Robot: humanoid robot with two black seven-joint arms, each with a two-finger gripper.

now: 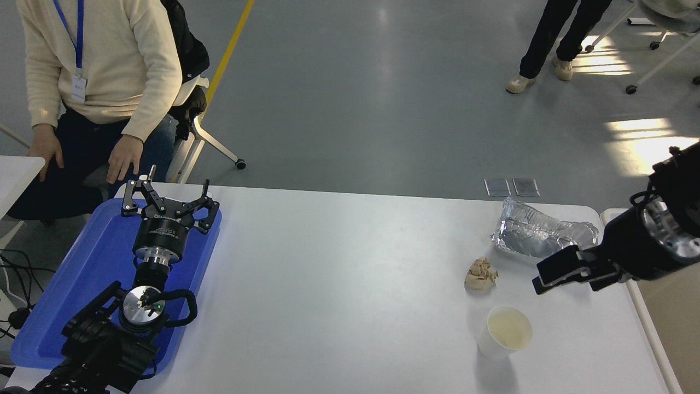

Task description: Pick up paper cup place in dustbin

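The paper cup (506,331) stands upright on the white table (350,284) near its front right, white outside and cream inside. My right gripper (548,273) hangs above the table just beyond and to the right of the cup, apart from it, open and holding nothing. At the table's right side the dustbin (676,339) shows as a beige inside with an off-white rim, partly hidden behind my right arm. The left gripper (167,200) is parked open over the blue tray (82,273) at the lower left.
A crumpled tan paper wad (481,273) lies just beyond the cup. A silver foil bag (538,235) lies at the far right of the table. A person in a cream sweater (104,60) sits at the far left corner, one hand close to the tray.
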